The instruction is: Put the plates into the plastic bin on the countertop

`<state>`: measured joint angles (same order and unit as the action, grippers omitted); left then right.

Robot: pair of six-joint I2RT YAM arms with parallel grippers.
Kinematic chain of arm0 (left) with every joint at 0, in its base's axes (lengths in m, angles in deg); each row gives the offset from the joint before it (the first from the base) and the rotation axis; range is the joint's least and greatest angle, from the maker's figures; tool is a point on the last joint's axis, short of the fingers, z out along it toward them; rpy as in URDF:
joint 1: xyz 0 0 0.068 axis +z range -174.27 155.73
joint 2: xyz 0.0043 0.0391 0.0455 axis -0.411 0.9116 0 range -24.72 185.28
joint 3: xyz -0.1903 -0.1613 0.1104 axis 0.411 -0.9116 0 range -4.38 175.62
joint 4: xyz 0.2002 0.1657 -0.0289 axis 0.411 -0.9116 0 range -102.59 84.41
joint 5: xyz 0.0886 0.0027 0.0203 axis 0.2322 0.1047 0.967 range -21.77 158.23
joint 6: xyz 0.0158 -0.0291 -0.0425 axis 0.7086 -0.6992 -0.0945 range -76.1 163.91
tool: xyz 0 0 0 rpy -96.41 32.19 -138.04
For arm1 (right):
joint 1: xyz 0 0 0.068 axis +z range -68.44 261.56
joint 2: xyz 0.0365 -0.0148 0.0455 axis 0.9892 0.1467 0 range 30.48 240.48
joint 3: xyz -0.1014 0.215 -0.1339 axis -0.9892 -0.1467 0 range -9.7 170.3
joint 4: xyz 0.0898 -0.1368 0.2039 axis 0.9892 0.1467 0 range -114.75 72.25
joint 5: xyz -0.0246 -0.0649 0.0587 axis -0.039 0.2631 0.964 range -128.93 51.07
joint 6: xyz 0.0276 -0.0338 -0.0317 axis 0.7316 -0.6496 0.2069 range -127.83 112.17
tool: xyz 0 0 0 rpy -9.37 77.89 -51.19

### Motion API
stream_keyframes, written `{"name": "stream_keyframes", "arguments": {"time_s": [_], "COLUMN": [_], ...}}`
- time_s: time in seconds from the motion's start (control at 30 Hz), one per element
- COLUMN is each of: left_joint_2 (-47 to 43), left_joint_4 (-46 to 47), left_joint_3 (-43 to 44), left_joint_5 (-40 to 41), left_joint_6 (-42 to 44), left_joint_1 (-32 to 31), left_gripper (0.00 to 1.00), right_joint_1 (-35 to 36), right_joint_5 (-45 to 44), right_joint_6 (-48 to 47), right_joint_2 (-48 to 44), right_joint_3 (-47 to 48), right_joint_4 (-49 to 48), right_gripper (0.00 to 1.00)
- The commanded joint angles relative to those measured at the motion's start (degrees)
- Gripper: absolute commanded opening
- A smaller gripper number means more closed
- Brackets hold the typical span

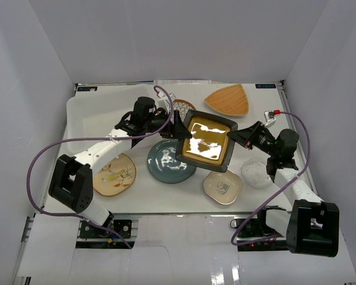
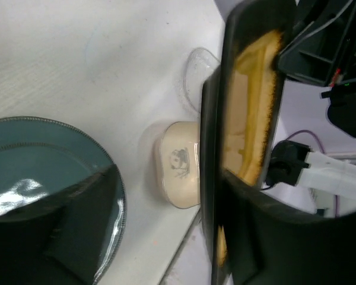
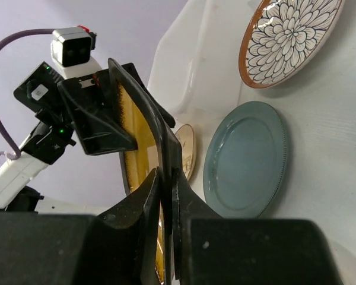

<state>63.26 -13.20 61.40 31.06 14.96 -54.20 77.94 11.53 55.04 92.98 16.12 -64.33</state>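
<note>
The black-and-amber square plate [image 1: 206, 142] hangs tilted above the countertop [image 1: 142, 199] between both grippers. My right gripper [image 1: 234, 138] is shut on its right edge; the right wrist view shows the jaws [image 3: 166, 178] pinching the rim, with the plate [image 3: 133, 148] beyond. My left gripper [image 1: 179, 132] is open and straddles the left edge; in the left wrist view [image 2: 166, 196] the plate [image 2: 249, 101] lies against one finger, and the other finger is well clear. The plastic bin [image 1: 98, 110] stands at the back left and shows in the right wrist view [image 3: 190, 65].
On the countertop lie the teal plate [image 1: 169, 161], the cream painted plate [image 1: 114, 174], the small cream square plate [image 1: 223, 187], the clear glass plate [image 1: 256, 173], the orange fan plate [image 1: 228, 100] and the petal-patterned plate [image 1: 183, 108], which is partly hidden. White walls enclose the space.
</note>
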Motion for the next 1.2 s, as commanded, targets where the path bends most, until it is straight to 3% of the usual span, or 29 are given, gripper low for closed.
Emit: {"name": "stream_keyframes", "arguments": {"time_s": [0.0, 0.03, 0.07, 0.1, 0.13, 0.17, 0.23, 0.27, 0.3, 0.37, 0.4, 0.53, 0.7, 0.9, 1.07, 1.17], "left_joint_2": [-0.8, -1.1, -1.4, -1.8, -2.2, -2.8, -3.3, -3.9, -4.1, -5.4, -5.7, -7.1, -9.7, -13.1, -12.3, -10.9], "left_joint_4": [5.2, 5.5, 6.3, 6.6, 6.8, 6.8, 6.4, 6.5, 6.5, 7.2, 9.1, 14.6, 17.2, 2.7, -6.1, -5.9], "left_joint_3": [-0.6, -1.0, -2.0, -2.5, -2.8, -3.1, -3.2, -3.2, -3.3, -3.4, -3.6, -3.0, -0.5, 1.6, 0.2, -0.8], "left_joint_5": [-4.8, -4.8, -4.8, -4.6, -4.5, -4.5, -4.1, -3.9, -3.5, -3.0, -3.3, -5.5, -8.0, -0.8, 9.9, 10.7], "left_joint_6": [-0.3, -0.4, -0.8, -1.1, -1.2, -1.5, -1.8, -2.5, -2.9, -4.4, -6.7, -14.6, -22.2, -18.2, -10.3, -9.3], "left_joint_1": [0.2, 0.2, 0.4, 0.3, 0.4, 0.5, 0.8, 0.9, 1.4, 2.0, 2.6, 9.6, 22.1, 36.0, 41.4, 42.1], "left_gripper": [0.68, 0.50, 0.40, 0.24, 0.24, 0.12, 0.00, 0.00, 0.00, 0.00, 0.00, 0.00, 0.00, 0.00, 0.00, 0.00], "right_joint_1": [1.3, 1.9, 2.0, 2.4, 2.5, 2.7, 3.2, 3.3, 3.4, 3.4, 3.4, 3.5, 3.5, 7.3, 14.6, 19.4], "right_joint_5": [0.8, 0.7, 0.5, 0.3, 0.2, -0.2, -0.4, -0.3, -0.2, -0.5, -0.8, -3.0, -4.5, -9.0, -16.6, -21.4], "right_joint_6": [4.6, 4.5, 4.5, 4.5, 4.5, 4.4, 4.2, 3.9, 3.7, 1.4, 0.2, -6.5, -11.3, -18.2, -26.2, -30.2], "right_joint_2": [0.5, 0.9, 1.5, 1.8, 2.2, 2.9, 3.8, 4.0, 4.1, 3.9, 3.6, -0.1, -3.7, -5.2, -2.3, 1.1], "right_joint_3": [3.6, 3.5, 3.4, 3.2, 3.2, 3.1, 2.9, 2.9, 2.9, 3.3, 3.4, 4.9, 4.5, 4.7, 8.3, 11.0], "right_joint_4": [-8.0, -8.1, -8.2, -8.3, -8.5, -8.5, -8.6, -8.5, -8.2, -5.1, -3.5, 5.5, 12.0, 19.0, 24.5, 26.6], "right_gripper": [0.08, 0.08, 0.08, 0.08, 0.08, 0.08, 0.09, 0.13, 0.31, 0.55, 0.73, 0.93, 0.96, 0.92, 0.85, 0.82]}}
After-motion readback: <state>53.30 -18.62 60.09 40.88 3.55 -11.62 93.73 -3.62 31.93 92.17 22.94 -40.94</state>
